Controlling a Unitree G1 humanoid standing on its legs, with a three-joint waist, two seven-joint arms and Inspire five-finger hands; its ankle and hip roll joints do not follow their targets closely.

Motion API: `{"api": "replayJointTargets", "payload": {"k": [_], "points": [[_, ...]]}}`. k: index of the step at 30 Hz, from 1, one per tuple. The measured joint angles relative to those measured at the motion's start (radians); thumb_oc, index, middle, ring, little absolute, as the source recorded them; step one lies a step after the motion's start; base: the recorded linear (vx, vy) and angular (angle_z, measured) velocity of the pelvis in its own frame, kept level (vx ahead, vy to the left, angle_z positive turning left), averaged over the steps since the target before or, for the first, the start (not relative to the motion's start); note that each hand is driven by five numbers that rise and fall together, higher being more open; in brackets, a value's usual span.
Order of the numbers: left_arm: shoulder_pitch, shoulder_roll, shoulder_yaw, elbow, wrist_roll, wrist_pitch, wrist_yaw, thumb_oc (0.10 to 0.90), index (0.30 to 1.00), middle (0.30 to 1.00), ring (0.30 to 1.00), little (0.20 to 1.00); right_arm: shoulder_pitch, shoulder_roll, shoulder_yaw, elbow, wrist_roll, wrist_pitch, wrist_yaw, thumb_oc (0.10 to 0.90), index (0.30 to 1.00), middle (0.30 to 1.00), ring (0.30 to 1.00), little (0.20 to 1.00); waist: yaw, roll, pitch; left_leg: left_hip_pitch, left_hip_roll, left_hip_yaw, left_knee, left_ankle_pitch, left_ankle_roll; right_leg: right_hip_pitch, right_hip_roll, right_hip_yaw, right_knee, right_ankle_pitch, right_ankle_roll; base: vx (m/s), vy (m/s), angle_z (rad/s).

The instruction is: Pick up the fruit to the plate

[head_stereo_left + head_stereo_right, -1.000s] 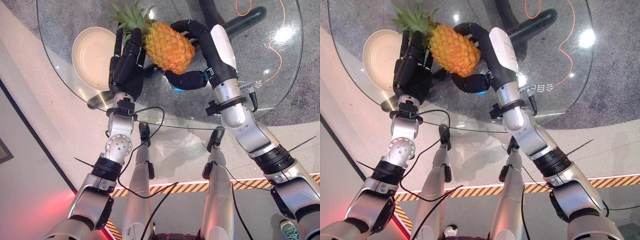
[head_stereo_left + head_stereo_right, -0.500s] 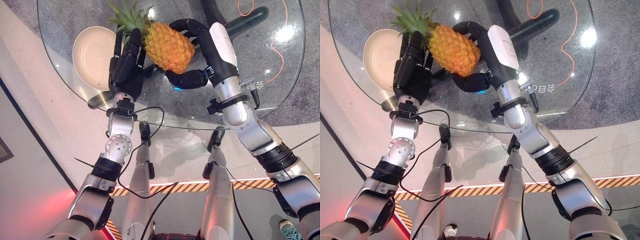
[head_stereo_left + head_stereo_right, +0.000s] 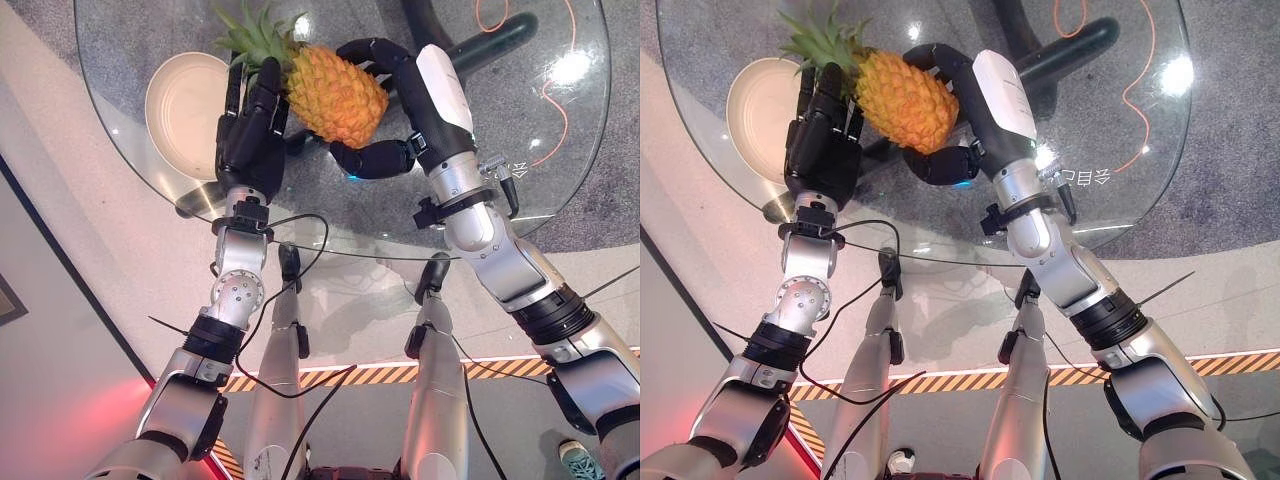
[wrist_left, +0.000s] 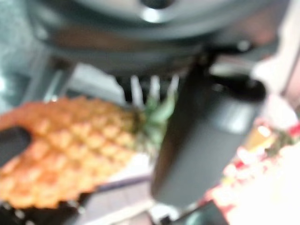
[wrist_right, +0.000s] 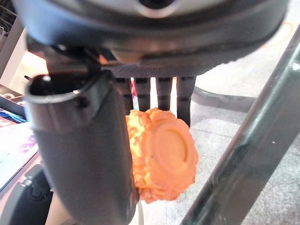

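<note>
The right hand (image 3: 400, 110) has its dark fingers (image 3: 365, 52) curled over the far side of the bumpy orange pineapple with spiky green leaves (image 3: 335, 95), and its thumb hooks under the near side, so it is wrapped round the fat end of the fruit. The right wrist view shows the flat round bottom of the pineapple sitting between the thumb and the row of fingers. The left hand (image 3: 248, 140) has fingers (image 3: 262, 95) that are mostly straight and held open around the leafy end. So the fruit is held by the right hand alone, just above the round see-through glass table (image 3: 520, 190).

I think the picking up is done, because the pineapple seems to be off the glass. It is not on the plate yet. The round cream plate with a smooth shallow dip (image 3: 180, 110) sits on the table just beside the left hand, and nothing is on it. The fruit has to go sideways toward the robot's left and then down.

The pineapple skin looks rough and knobbly, so it should not slip easily. The leaves are stiff and pointy. The table is shiny.
</note>
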Motion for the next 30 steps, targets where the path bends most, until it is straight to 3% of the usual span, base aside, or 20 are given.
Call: {"api": "replayJointTargets", "payload": {"k": [10, 23, 24, 25, 26, 30], "points": [[-0.001, 0.001, -0.003, -0.009, 0.108, -0.004, 0.1, 0.8, 0.9, 0.9, 0.9, 0.9, -0.001, 0.0, 0.015, 0.0, -0.001, 0.0, 0.016, 0.1, 0.3, 0.3, 0.3, 0.2, 0.002, 0.0, 0.0, -0.001, 0.0, 0.0, -0.001, 0.0, 0.0, -0.001, 0.0, -0.001, -0.002, 0.0, 0.0, 0.0, 0.0, 0.0], [-0.003, 0.0, -0.002, -0.024, 0.129, -0.01, 0.124, 0.8, 0.9, 0.9, 0.9, 0.9, -0.008, 0.001, 0.015, -0.007, -0.002, 0.0, 0.017, 0.1, 0.3, 0.3, 0.3, 0.2, 0.002, 0.0, 0.0, -0.001, 0.0, 0.0, -0.001, 0.0, 0.0, -0.001, 0.0, -0.001, -0.003, 0.0, 0.0, 0.0, 0.0, 0.0], [-0.003, 0.0, -0.002, -0.024, 0.129, -0.013, 0.124, 0.432, 0.585, 0.585, 0.585, 0.532, -0.008, 0.001, 0.015, -0.007, -0.002, 0.0, 0.018, 0.1, 0.3, 0.3, 0.3, 0.2, 0.002, 0.0, 0.0, -0.002, 0.0, 0.0, -0.001, 0.0, 0.0, -0.001, 0.0, -0.001, -0.003, 0.0, 0.0, 0.0, 0.0, 0.0], [-0.003, 0.0, -0.002, -0.024, 0.129, -0.016, 0.124, 0.366, 0.528, 0.528, 0.528, 0.466, -0.008, 0.001, 0.015, -0.008, -0.002, 0.0, 0.019, 0.1, 0.3, 0.3, 0.3, 0.2, 0.002, 0.0, 0.0, -0.002, 0.0, 0.0, -0.001, 0.0, 0.0, -0.001, 0.0, -0.001, -0.003, 0.0, 0.0, 0.0, 0.0, 0.0], [-0.003, -0.001, -0.002, -0.024, 0.129, -0.023, 0.124, 0.1, 0.3, 0.3, 0.3, 0.2, -0.009, 0.001, 0.015, -0.011, -0.002, 0.0, 0.02, 0.1, 0.3, 0.3, 0.3, 0.2, 0.002, 0.0, 0.0, -0.002, 0.0, 0.0, -0.001, 0.0, 0.0, -0.001, 0.0, -0.001, -0.003, 0.0, 0.0, 0.0, 0.0, 0.0], [-0.003, -0.002, 0.001, -0.024, 0.129, -0.062, 0.123, 0.1, 0.3, 0.3, 0.3, 0.2, -0.008, 0.001, 0.015, -0.039, -0.002, 0.0, 0.02, 0.1, 0.3, 0.3, 0.3, 0.2, 0.001, 0.0, 0.0, -0.002, 0.0, 0.0, -0.002, 0.0, 0.0, -0.001, 0.0, -0.001, -0.003, 0.0, 0.0, 0.0, 0.0, 0.0]]}}
